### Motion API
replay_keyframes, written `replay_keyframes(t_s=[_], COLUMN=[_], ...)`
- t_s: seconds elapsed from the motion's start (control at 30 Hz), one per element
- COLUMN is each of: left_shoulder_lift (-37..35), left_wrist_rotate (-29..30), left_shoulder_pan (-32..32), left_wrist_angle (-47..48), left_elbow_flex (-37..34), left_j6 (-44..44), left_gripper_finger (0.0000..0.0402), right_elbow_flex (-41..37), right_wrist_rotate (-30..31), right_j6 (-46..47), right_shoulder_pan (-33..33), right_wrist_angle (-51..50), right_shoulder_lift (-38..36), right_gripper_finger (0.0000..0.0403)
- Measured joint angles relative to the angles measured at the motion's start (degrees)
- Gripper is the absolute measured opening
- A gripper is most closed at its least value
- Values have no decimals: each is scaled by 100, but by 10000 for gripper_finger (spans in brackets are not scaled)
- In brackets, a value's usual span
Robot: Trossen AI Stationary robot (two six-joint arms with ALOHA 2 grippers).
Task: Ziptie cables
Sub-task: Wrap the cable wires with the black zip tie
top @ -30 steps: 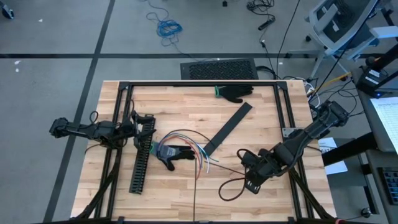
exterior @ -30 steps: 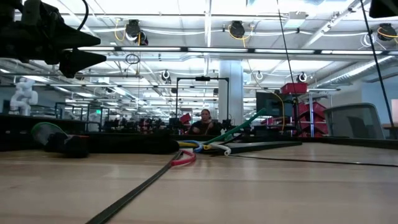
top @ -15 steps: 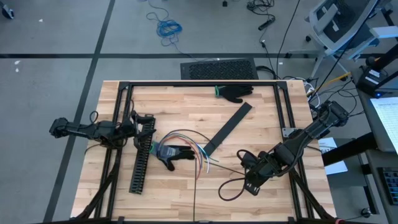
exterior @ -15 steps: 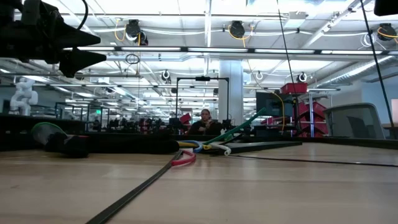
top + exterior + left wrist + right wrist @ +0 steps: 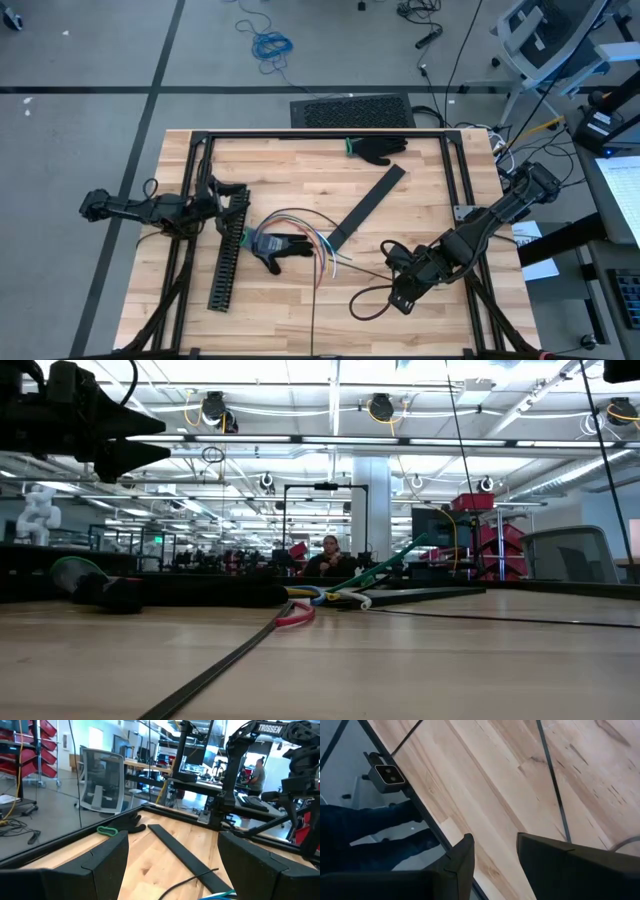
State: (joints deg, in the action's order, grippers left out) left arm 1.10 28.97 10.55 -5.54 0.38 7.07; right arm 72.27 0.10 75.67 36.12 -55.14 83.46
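Observation:
The cables (image 5: pixel 295 240) lie in a loose bundle of white, red, blue, green and dark wires at the table's middle, also seen low on the wood as cables (image 5: pixel 330 596). A dark-red loop (image 5: pixel 368 302) of my right arm's own cable hangs at the near right. My left gripper (image 5: pixel 232 197) is open and level at the table's left. Nothing is between its fingers in its own view of my left gripper (image 5: pixel 172 855). My right gripper (image 5: pixel 398 297) hovers over the near right, slanting down. In its wrist view my right gripper (image 5: pixel 495 847) is open over bare wood, beside a thin dark cable (image 5: pixel 552 780).
A long black slotted channel (image 5: pixel 228 255) lies just right of my left gripper. A flat black strip (image 5: pixel 365 205) lies slantwise at centre. A black glove with a green tie (image 5: pixel 378 150) rests at the far edge. A small camera (image 5: pixel 387 775) and a person's legs (image 5: pixel 370 830) are at the table edge.
My right gripper has turned a little at the wrist without leaving its place. The cables have not moved.

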Motion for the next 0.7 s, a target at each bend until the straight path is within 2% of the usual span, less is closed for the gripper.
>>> replay_keyframes(t_s=[0.17,0.3,0.4,0.53,0.57,0.7], left_shoulder_lift=[0,0,304,915,1092,2054], left_wrist_rotate=[0,-172,-533,-572,-620,-662], left_shoulder_pan=[-2,-2,0,-2,-2,-2], left_wrist_angle=[-1,4,8,20,15,10], left_elbow_flex=[-2,15,211,654,803,1568], left_j6=[4,608,654,566,582,561], left_gripper_finger=[296,277,210,56,29,4], right_elbow_flex=[0,0,0,-2,-2,-4], right_wrist_rotate=[0,17,312,782,857,1183], right_j6=[18,-18,-173,-480,-560,-716], right_shoulder_pan=[0,0,0,-49,-78,-172], right_wrist_angle=[3,3,1,-133,-180,-500], right_shoulder_lift=[-2,-2,-1,7,7,9], right_gripper_finger=[141,141,141,141,141,140])
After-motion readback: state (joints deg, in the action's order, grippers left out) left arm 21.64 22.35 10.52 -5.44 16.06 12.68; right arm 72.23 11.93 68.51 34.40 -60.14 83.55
